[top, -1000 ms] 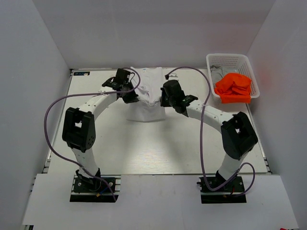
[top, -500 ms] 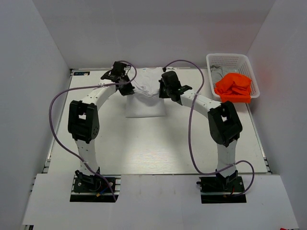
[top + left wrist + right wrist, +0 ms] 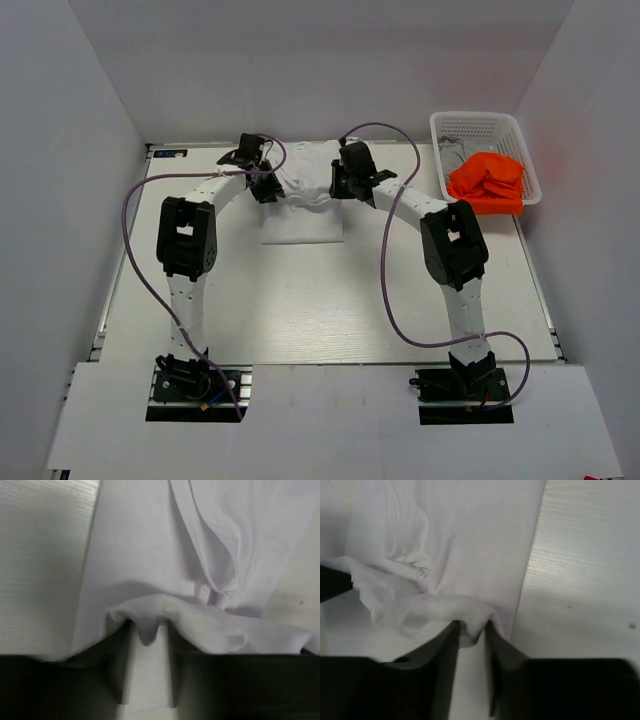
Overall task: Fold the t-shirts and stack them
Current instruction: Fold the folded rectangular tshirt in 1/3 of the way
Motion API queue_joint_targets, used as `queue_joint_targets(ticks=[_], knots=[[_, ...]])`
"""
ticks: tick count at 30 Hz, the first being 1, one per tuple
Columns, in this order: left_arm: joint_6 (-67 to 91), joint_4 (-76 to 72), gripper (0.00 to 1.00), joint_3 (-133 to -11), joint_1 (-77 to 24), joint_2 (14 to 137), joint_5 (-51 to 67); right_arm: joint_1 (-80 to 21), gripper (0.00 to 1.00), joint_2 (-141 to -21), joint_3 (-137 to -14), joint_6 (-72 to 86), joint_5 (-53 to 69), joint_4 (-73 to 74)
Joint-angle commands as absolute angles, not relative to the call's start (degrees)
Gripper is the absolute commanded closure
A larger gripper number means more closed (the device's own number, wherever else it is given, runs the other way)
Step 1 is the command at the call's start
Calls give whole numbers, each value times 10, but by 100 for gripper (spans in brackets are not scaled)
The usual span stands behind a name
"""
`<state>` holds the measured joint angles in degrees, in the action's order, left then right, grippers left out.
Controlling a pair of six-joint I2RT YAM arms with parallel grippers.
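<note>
You've got the white t-shirt [image 3: 303,228] part-folded at the table's [image 3: 300,310] far side. Your left gripper [image 3: 146,630] and right gripper [image 3: 471,630] show jaws narrowly apart, hem loose between. The orange t-shirt [image 3: 487,180] and grey t-shirt [image 3: 452,152] remain in the basket [image 3: 480,122], unfolded.

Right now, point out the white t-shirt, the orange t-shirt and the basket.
white t-shirt [image 3: 303,225], top view, folded near part.
orange t-shirt [image 3: 487,180], top view, middle of heap.
basket [image 3: 478,126], top view, far wall.

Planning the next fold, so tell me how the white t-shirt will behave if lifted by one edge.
Likely floppy: the white t-shirt bunches and wrinkles over the left claw rather than holding a straight edge. Probably light, since only a thin fold droops into the right claw. Lifted at one edge, it would probably sag and lose its fold.
</note>
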<state>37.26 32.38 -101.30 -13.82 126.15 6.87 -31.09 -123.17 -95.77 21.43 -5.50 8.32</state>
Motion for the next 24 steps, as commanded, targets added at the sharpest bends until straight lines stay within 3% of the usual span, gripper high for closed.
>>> queue_joint_targets(ticks=[1,2,3,5,10,14,19,24], knots=[[376,306,45,-1070,-121,1258,77,-298,62,-1260,-1033,183,-20,98],[376,314,21,-1100,-114,1266,72,-297,55,-1269,-1054,172,-20,108],[376,321,14,-1114,-114,1267,72,-294,40,-1269,-1063,167,-9,110],[370,337,0,-1132,-108,1267,62,-294,33,-1247,-1058,156,-8,103],[364,302,0,-1007,-108,1177,77,-297,10,-1167,-956,166,25,64],[345,308,0,-915,-121,1123,54,-298,10,-1112,-821,191,67,29],[339,277,0,-804,-121,1064,75,-308,10,-1076,-787,168,135,8],[339,209,0,-787,-127,1055,155,-323,10,-1073,-751,166,190,-33]])
